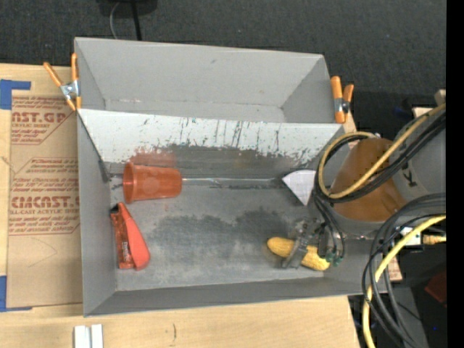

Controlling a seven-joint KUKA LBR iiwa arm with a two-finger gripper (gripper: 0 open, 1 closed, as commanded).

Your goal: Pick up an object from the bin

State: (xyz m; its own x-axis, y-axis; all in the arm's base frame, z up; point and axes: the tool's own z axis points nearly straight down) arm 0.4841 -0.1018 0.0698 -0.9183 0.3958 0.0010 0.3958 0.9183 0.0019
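Progress: the gripper (308, 251) was down on a yellow corn cob, which lay on the floor; lift judged outstanding.
Jaws: apart or together could not be told.
Location: near right of the bin (210, 230).
Corn cob: straight, bumpy, probably plastic.
Bin: grey metal, scuffed.
Cup (151, 182): orange, translucent, on its side, far left.

Under my claw (304, 250) the corn cob is yellow; far from it the cup (151, 182) is orange, the bin (196, 78) grey.
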